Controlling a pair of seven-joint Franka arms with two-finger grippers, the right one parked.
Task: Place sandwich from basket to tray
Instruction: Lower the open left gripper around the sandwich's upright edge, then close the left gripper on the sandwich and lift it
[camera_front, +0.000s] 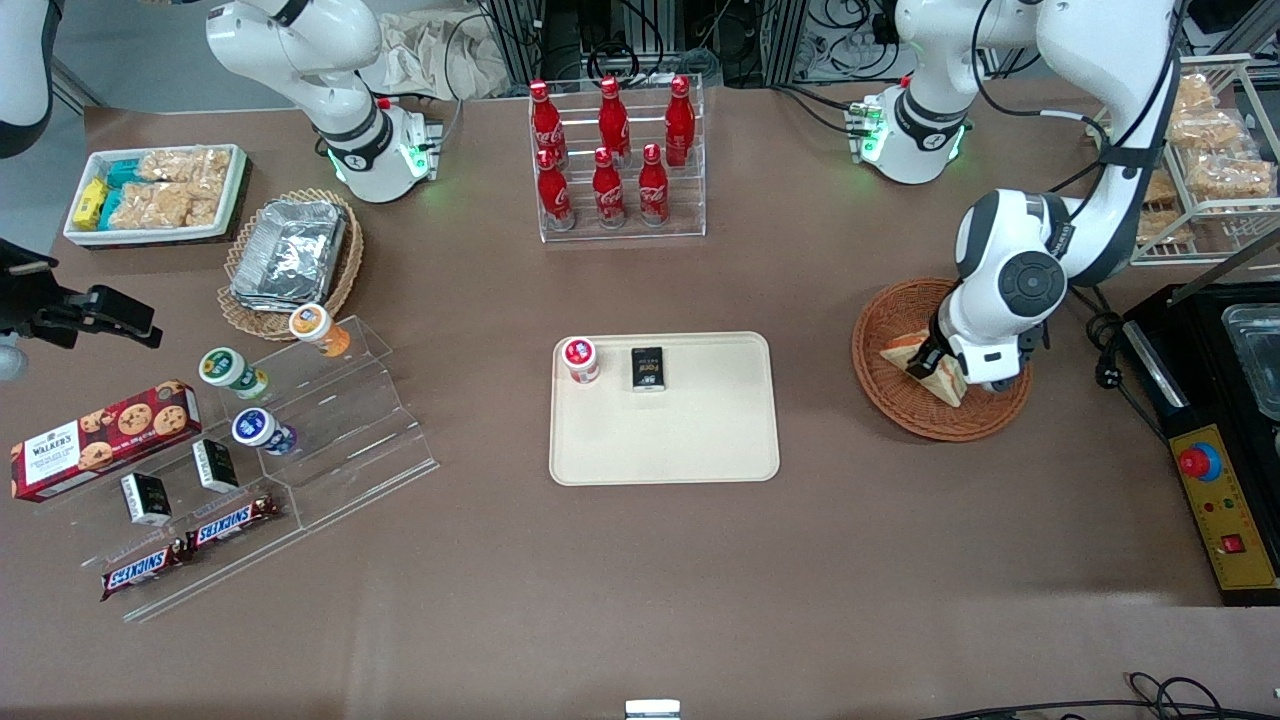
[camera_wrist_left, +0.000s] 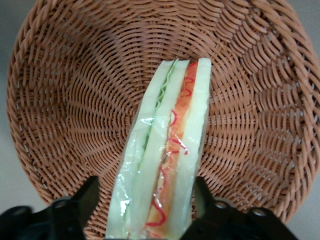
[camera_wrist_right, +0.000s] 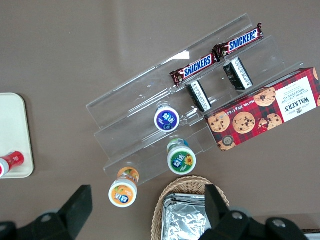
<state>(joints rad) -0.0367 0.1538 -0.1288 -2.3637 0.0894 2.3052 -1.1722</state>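
I see my left arm's gripper (camera_wrist_left: 145, 210) down inside the reddish-brown wicker basket (camera_front: 885, 365), which stands toward the working arm's end of the table. In the wrist view the two black fingers (camera_wrist_left: 82, 202) are spread apart, one on each flat side of the sandwich (camera_wrist_left: 165, 150); they are very near the bread, but I cannot tell if they press it already. The sandwich is a white bread wedge in clear wrap, standing on its edge on the basket floor, with a green layer and an orange-red layer between the slices. From the front, only part of the sandwich (camera_front: 915, 358) is visible, because the arm's wrist covers the rest. The cream tray (camera_front: 700, 440) lies in the middle of the table, well apart from the basket. On the tray, at the edge farther from the front camera, a small cup with a red lid (camera_front: 580, 358) stands just beside a small black packet (camera_front: 648, 368); the two are near each other but not touching.
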